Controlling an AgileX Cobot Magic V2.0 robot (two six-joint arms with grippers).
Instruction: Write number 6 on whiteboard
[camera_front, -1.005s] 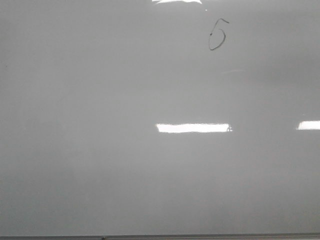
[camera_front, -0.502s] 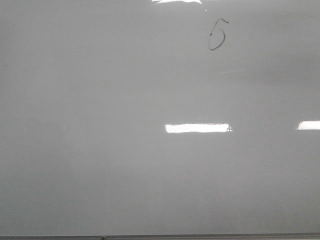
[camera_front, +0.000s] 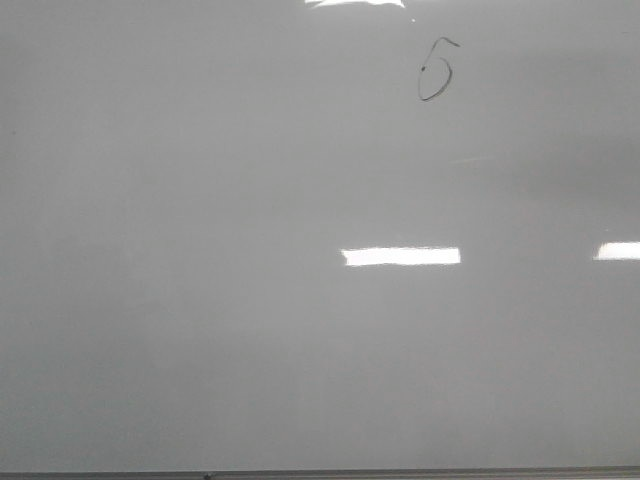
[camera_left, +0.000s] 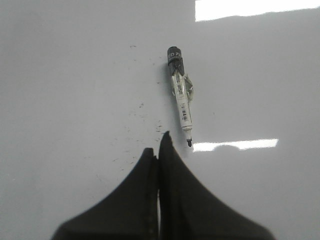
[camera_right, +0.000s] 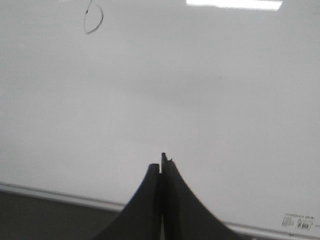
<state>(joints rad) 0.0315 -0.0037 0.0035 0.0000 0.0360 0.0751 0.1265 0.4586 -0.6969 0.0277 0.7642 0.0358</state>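
You are looking at what is reading as an office or classroom-type room, though little beyond the board is showing. A glossy whiteboard (camera_front: 200, 300) with a thin frame edge is filling the front view, ceiling-light reflections (camera_front: 400, 256) are glaring off it as bright rectangles, and a dry-erase marker (camera_left: 181, 95) is lying on its surface.

The whiteboard (camera_front: 200, 300) lies flat, glossy and pale grey. A marker (camera_left: 181, 95) rests on it, uncapped. The number 6 (camera_front: 436, 70) is drawn on it.
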